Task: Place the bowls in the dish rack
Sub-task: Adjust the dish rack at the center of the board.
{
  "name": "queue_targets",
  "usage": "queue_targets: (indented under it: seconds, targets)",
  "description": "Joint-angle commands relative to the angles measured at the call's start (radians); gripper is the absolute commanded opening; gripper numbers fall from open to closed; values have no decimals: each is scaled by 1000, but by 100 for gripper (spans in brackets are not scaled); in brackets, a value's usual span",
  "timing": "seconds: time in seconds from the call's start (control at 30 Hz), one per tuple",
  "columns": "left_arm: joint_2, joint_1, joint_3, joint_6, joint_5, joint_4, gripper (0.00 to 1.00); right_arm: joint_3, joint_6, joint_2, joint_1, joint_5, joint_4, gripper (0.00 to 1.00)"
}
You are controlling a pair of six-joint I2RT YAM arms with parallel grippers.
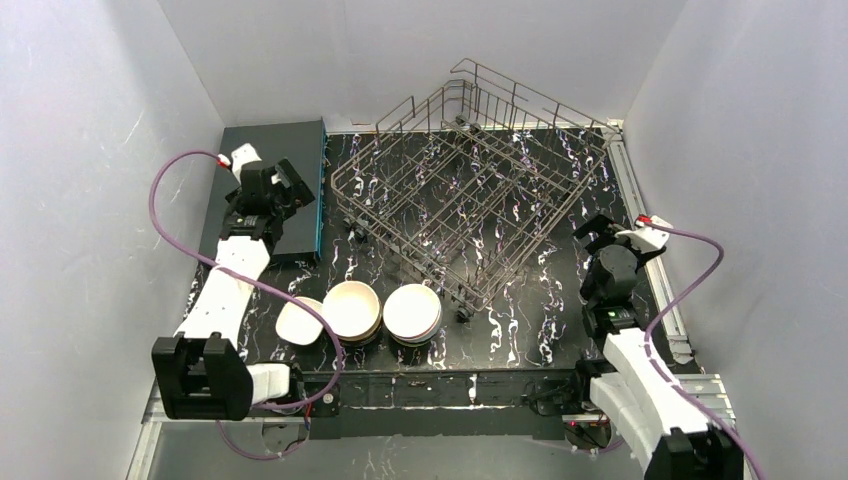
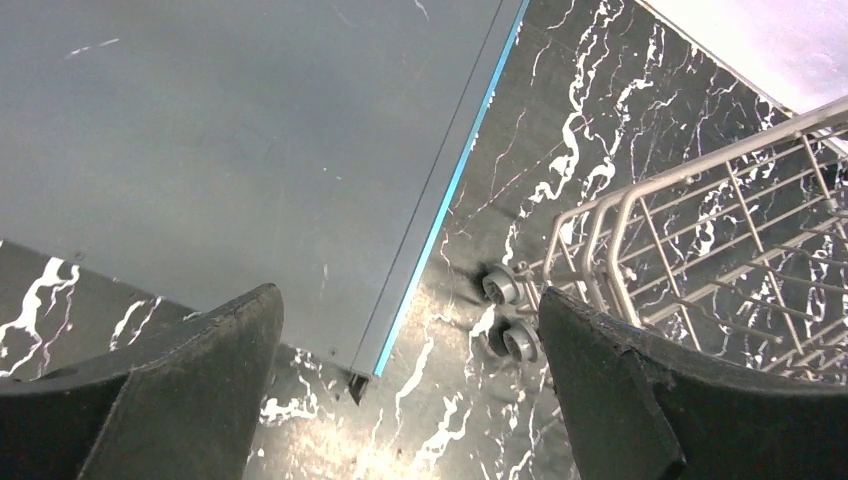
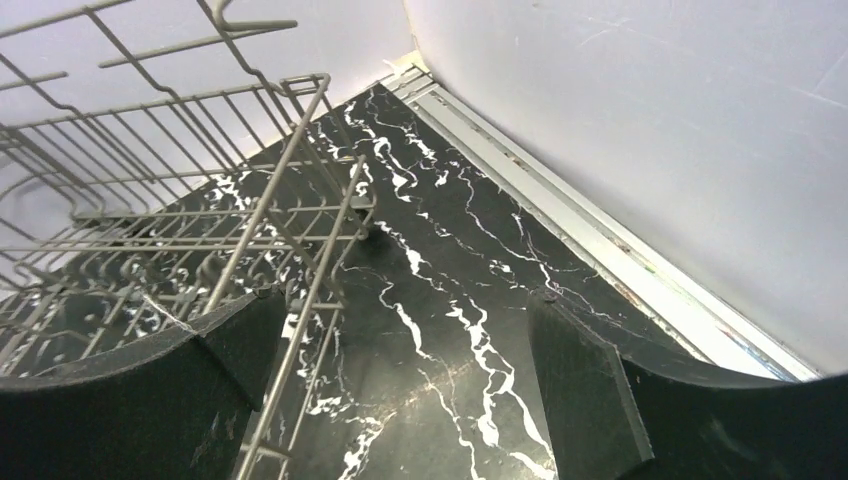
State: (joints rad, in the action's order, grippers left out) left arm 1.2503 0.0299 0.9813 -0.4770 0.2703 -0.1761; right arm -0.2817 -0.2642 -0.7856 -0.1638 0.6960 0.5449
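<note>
We count one large square silver wire dish rack [image 1: 470, 200], turned corner-on like a diamond in the middle of the black, white-veined marble counter [image 1: 520, 320]. It holds nothing that we can see. The small round bowls [image 1: 352, 310] sit in three groups at the near edge of the counter, to the left of the rack's near corner and apart from it. There is one white bowl [image 1: 300, 320] tipped on the left, then two stacks side by side. How many bowls each stack holds is hard to make out, as only thin coloured rims show under the top ones.

One flat dark grey slab [image 1: 290, 140] with a blue edge lies at the far left. There are two arms, each trailing one purple cable [image 1: 165, 215].

The left arm reaches forward over the slab. The left fingers [image 2: 200, 390] are spread wide with nothing between them, and below them the left wrist view shows two small wheels [image 2: 500, 285] of the rack.

The right arm rises beside the rack's right corner. The right fingers [image 3: 620, 400] are also wide apart, over bare counter, with the rack's wire side just to their left. Both wrist views cut the rack off.
</note>
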Motion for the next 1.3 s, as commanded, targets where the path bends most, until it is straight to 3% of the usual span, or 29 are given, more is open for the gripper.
queue_targets:
  seconds: [0.0,0.1,0.33,0.47,0.63,0.83,1.03,1.27]
  targets:
    - [-41,1,78,-61,-31,-304,98,-59,-108,119,4,-81,-407,99]
    - [-106,1,42,-24,-172,-260,98,-87,-108,186,3,-163,-455,99]
    - [-249,1,-33,-80,-413,-224,98,-231,-248,130,4,-85,-761,99]
    - [-280,1,-56,-117,-538,-216,98,-293,-217,93,4,-270,-816,99]
    - [-277,0,-102,-246,-702,-84,98,-349,-250,94,3,-471,-851,99]
    - [-115,24,-60,-310,-744,-71,97,-404,-285,50,3,-668,-836,99]
    - [47,96,6,-349,-743,-44,89,-462,-273,-84,3,-795,-870,96]
    - [166,137,38,-388,-754,25,76,-468,-280,-176,3,-892,-819,81]
